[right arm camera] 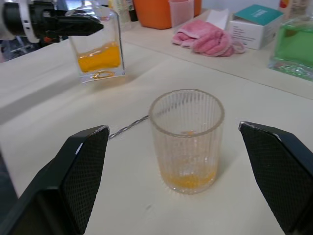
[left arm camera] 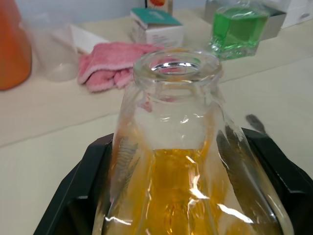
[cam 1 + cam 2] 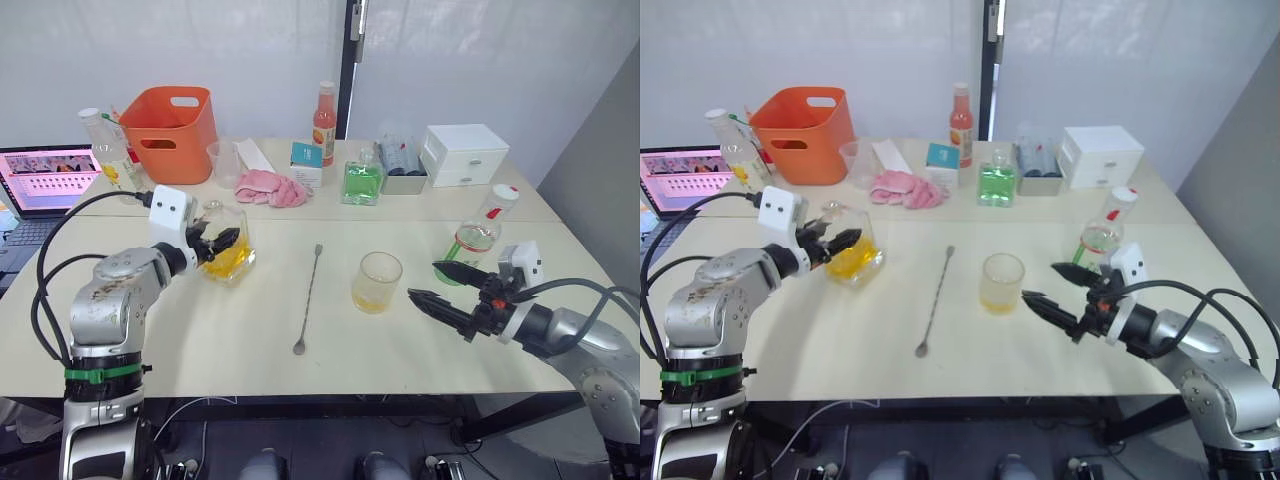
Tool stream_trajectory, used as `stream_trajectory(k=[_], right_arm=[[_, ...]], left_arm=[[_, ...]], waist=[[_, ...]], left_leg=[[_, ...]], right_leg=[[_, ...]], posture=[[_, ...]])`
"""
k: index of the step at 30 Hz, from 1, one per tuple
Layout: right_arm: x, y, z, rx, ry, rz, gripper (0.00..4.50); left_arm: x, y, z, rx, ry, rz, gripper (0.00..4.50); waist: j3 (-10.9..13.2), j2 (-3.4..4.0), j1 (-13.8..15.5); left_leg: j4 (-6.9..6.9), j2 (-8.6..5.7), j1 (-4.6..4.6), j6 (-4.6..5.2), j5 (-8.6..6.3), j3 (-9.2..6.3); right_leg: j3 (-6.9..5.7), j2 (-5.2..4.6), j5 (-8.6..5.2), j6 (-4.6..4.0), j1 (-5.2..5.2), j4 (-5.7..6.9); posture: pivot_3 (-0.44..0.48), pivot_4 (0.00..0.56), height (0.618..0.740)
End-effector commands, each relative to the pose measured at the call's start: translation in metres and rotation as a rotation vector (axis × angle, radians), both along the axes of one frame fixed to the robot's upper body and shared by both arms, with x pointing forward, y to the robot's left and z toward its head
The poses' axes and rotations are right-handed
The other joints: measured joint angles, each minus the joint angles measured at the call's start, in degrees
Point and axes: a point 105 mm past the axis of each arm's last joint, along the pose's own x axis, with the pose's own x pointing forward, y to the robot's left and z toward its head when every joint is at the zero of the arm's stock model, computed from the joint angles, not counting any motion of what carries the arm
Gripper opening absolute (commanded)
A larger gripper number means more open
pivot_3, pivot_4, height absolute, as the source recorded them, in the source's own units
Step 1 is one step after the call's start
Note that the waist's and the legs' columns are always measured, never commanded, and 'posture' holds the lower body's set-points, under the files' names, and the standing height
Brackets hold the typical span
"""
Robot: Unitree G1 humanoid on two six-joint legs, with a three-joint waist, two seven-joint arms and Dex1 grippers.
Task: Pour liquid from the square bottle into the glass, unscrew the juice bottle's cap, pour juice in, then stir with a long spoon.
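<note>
**Here: left hand on square bottle, right hand spread wide by the glass**

Head views give the whole layout. The square bottle [image 3: 228, 252] is held slightly tilted above the desk [image 3: 200, 340], gripped by the left hand [image 3: 222, 240], fingers clamped on its upper sides. The glass [image 3: 377, 281] stands near desk centre with a little yellow liquid at the bottom. The long spoon [image 3: 306, 300] lies flat between bottle and glass, touching neither. The right hand [image 3: 438, 283] hovers just beside the glass on its right, spread wide, holding nothing. The juice bottle [image 3: 477, 235], capped by the juice bottle's cap [image 3: 505, 194], leans behind the right hand.

Left wrist view adds what the head views miss: the bottle's open neck, no stopper, orange liquid low in the body, black fingers [image 2: 83, 191] pressed against both flat sides.

Right wrist view shows the glass is ribbed, sitting between the two wide-apart fingers [image 1: 73, 171], touching neither; spoon handle runs behind it.

Back of desk: orange bin [image 3: 168, 120], pink cloth [image 3: 270, 187], green bottle [image 3: 361, 180], white drawer box [image 3: 463, 154], laptop [image 3: 42, 180].
</note>
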Motion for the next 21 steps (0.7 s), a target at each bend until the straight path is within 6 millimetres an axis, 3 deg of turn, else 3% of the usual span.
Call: stream_trajectory(k=[1, 14, 21], right_arm=[[-0.009, 0.006, 0.007, -0.027, -0.021, 0.088, 4.5], [-0.008, 0.005, 0.008, -0.05, -0.012, 0.118, 4.5], [-0.008, 0.005, 0.007, -0.043, -0.007, 0.1, 4.5]], left_arm=[[-0.01, 0.004, 0.033, -0.008, -0.143, 0.024, 2.8], [-0.009, 0.021, -0.007, -0.079, -0.079, 0.196, 2.8], [0.002, 0.015, 0.006, -0.093, -0.154, 0.264, 2.8]], waist=[[0.0, -0.01, 0.0], [0.0, -0.01, 0.1], [0.0, -0.02, 0.1]], left_leg=[[0.0, -0.01, 0.0, 0.0, 0.0, 0.0], [-0.01, 0.0, 0.22, -0.03, 0.02, 0.02], [0.0, 0.01, 0.3, -0.09, 0.07, 0.02]], right_leg=[[0.0, 0.0, 0.0, 0.0, 0.01, 0.0], [0.08, -0.01, 0.01, -0.03, 0.14, 0.03], [0.08, 0.01, 0.05, -0.1, 0.21, 0.06]], posture=[[0.0, 0.15, 0.715], [0.0, 0.15, 0.715], [0.0, 0.15, 0.715]])
